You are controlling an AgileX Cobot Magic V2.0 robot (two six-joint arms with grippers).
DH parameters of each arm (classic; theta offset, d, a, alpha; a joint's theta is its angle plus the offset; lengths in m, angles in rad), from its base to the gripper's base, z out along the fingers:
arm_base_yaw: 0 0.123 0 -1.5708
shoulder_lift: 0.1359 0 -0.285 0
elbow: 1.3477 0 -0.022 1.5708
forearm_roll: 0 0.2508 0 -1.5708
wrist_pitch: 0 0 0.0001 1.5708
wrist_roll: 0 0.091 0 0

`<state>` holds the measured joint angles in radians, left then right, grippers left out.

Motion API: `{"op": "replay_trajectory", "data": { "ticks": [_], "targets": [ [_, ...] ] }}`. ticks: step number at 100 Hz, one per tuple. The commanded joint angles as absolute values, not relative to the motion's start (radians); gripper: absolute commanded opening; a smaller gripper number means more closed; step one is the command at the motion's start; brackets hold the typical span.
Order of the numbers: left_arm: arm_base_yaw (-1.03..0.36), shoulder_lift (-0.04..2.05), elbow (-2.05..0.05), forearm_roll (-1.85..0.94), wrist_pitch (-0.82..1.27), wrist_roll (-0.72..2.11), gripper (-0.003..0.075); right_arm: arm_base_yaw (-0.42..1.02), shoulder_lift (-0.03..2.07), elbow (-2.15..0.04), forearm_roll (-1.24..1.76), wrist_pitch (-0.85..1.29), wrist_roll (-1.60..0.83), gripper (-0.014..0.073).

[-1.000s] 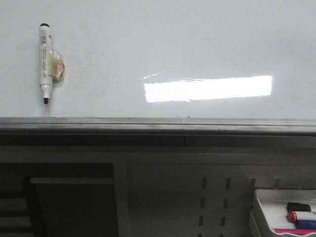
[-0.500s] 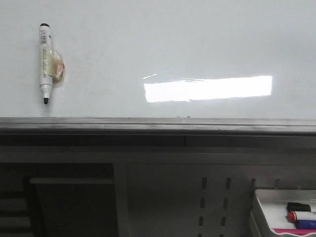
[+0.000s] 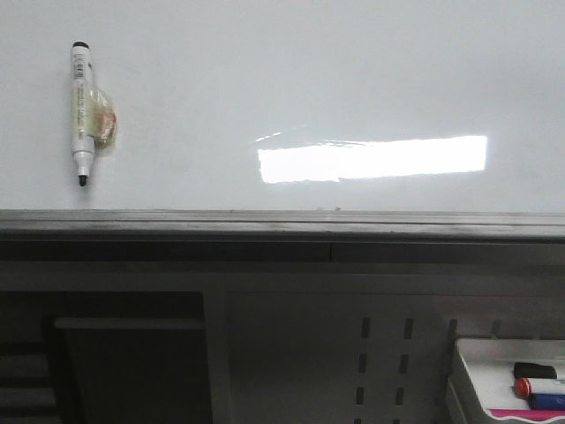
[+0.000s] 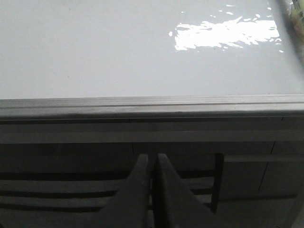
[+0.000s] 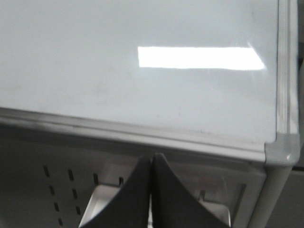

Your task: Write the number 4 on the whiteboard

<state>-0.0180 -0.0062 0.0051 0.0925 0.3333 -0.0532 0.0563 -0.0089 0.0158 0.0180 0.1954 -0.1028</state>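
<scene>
Nearest, both tools sit low, below the board's bottom edge. Left tool (image 4: 151, 164) — fingers pressed together, nothing between them. Right tool (image 5: 151, 164) — likewise closed on nothing.

Just beyond, at lower right in the front view, a small white tray (image 3: 468, 371) holding a red-capped marker (image 3: 538, 386) and a dark piece behind it; a pink strip shows at its front. Above, the grey ledge (image 3: 265, 225) runs the full width under the whiteboard (image 3: 309, 79).

Whiteboard is blank: no number 4 drawn yet. Surface glossy, hard, flat, with a bright rectangular glare (image 3: 371, 159) right of centre. Judged slick — a tip will glide, so light, steady pressure suits it.

Far left on the board, a white marker (image 3: 81, 115) hangs upright, tip down, held by a yellowish clip or tape patch. Judged light, stiff, smooth-barrelled; best taken mid-barrel, clear of the tip. The patch may resist the pull.

Nothing stands between tools and marker except the ledge.
</scene>
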Motion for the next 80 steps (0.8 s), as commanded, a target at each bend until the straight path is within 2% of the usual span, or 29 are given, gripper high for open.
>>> {"op": "replay_trajectory", "data": {
  "ticks": [1,36,59,80],
  "targets": [
    [-0.028,-0.03,0.037,0.1,0.262,-0.057,-0.002,0.05,-0.026,0.035,0.01,0.037,-0.105,-0.0045],
    [-0.028,-0.03,0.037,0.089,0.158,-0.065,-0.002,0.05,-0.026,0.035,0.01,-0.086,-0.105,-0.0045],
    [-0.028,-0.004,-0.013,0.089,0.149,-0.068,-0.002,0.05,0.007,-0.051,0.095,0.124,-0.102,-0.0045],
    [-0.028,0.144,-0.186,0.095,0.232,-0.068,-0.002,0.05,0.203,-0.204,0.182,0.289,-0.102,-0.0045]
  ]
}}
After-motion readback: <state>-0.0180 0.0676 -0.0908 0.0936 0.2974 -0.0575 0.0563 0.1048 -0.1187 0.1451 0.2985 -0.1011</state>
